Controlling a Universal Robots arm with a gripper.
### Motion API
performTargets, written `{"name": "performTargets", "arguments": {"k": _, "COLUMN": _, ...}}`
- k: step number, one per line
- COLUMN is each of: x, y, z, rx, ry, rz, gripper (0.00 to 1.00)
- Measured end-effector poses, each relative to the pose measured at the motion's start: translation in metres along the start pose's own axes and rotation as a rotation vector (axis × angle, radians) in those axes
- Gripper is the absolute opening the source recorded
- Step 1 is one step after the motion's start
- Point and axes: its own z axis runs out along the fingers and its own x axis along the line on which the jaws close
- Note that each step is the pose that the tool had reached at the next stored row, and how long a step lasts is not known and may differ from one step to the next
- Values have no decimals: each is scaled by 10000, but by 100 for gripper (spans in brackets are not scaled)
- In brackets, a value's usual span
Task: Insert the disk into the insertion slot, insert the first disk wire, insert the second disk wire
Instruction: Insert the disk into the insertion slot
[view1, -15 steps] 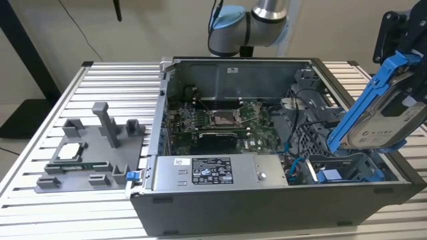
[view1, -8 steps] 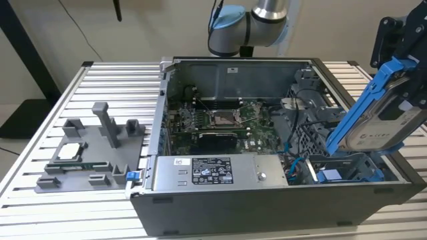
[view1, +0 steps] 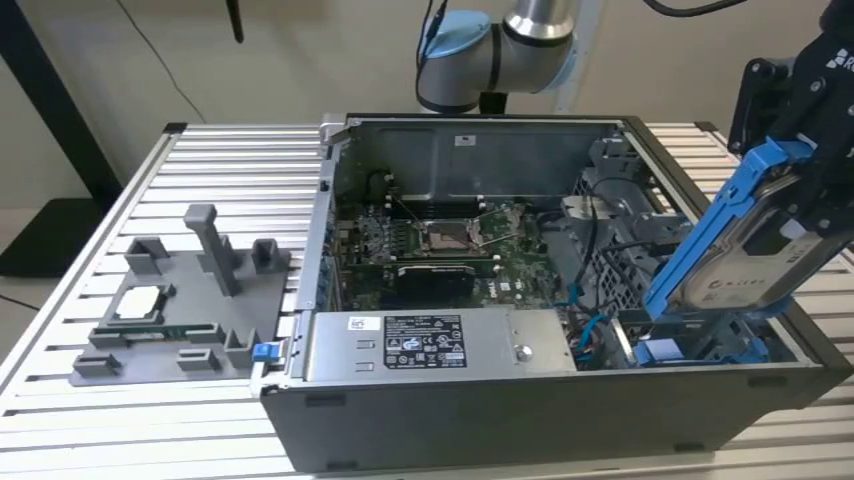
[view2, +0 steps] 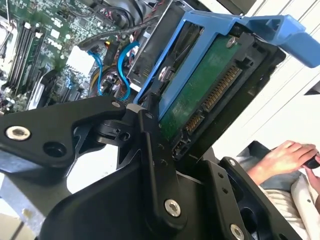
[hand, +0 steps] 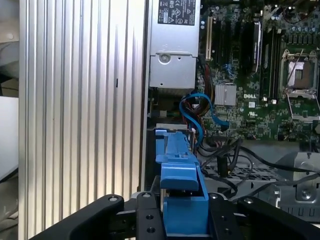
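Note:
My black gripper is shut on the disk, a silver-grey drive in a bright blue carrier. The disk hangs steeply tilted over the open computer case's corner at the exterior view's right. Its lower end reaches the insertion slot, a grey bay with blue rails. In the second wrist view the disk's green circuit board and connector face the camera, above a black finger. The first wrist view has the blue carrier clamped in the gripper. Blue wires lie loose in the case beside the slot.
A grey power-supply box lies along the case's front edge, with the motherboard and processor socket behind it. A grey fixture holding small parts stands on the slatted table at the exterior view's left. A person's hand rests off to the side.

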Motion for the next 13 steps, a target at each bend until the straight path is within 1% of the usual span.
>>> {"name": "performTargets", "arguments": {"k": 3, "x": -1, "y": -2, "z": 43, "rx": 0, "ry": 0, "rz": 0, "gripper": 100}}
{"name": "performTargets", "arguments": {"k": 5, "x": -1, "y": -2, "z": 58, "rx": 0, "ry": -1, "rz": 0, "gripper": 100}}
{"name": "performTargets", "arguments": {"k": 13, "x": -4, "y": -3, "z": 63, "rx": 0, "ry": -6, "rz": 0, "gripper": 100}}
